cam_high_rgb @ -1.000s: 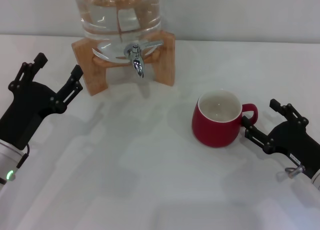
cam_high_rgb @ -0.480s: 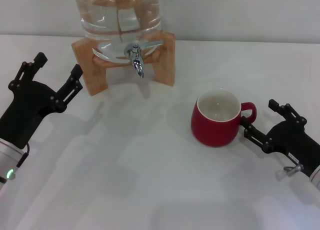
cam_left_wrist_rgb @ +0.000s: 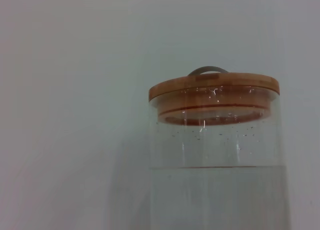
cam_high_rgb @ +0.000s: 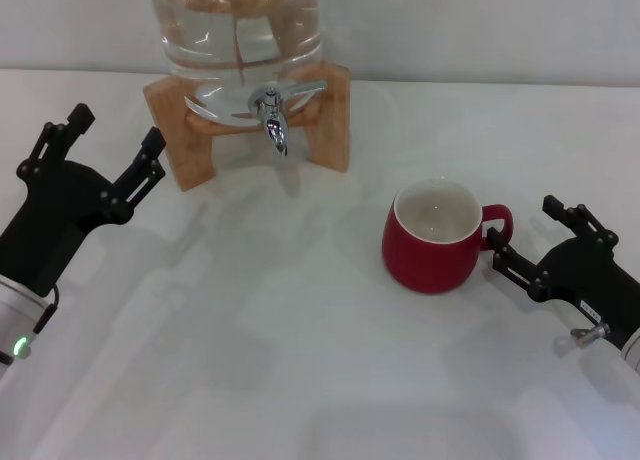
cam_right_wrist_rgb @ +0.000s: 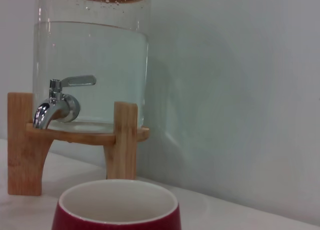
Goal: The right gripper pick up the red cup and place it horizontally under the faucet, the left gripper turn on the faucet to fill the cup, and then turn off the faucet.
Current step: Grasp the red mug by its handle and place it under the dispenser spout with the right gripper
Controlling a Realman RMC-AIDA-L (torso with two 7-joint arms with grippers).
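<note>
My right gripper [cam_high_rgb: 522, 245] is sitting open on the table, its fingers flanking the handle of the red cup [cam_high_rgb: 432, 237] without closing on it. The cup is standing upright on the white table [cam_high_rgb: 300, 360], well apart from the faucet [cam_high_rgb: 272, 115]. My left gripper [cam_high_rgb: 112, 152] is hovering open beside the wooden stand [cam_high_rgb: 180, 130].

surface: white table [cam_high_rgb: 300, 360] carrying everything | back centre: wooden stand [cam_high_rgb: 180, 130] sitting directly on it, bearing the glass water jar [cam_high_rgb: 235, 25] | right of centre: red cup [cam_high_rgb: 432, 238] standing upright on the bare top, handle pointing right, well apart from the stand | cup interior: showing cream-white
</note>
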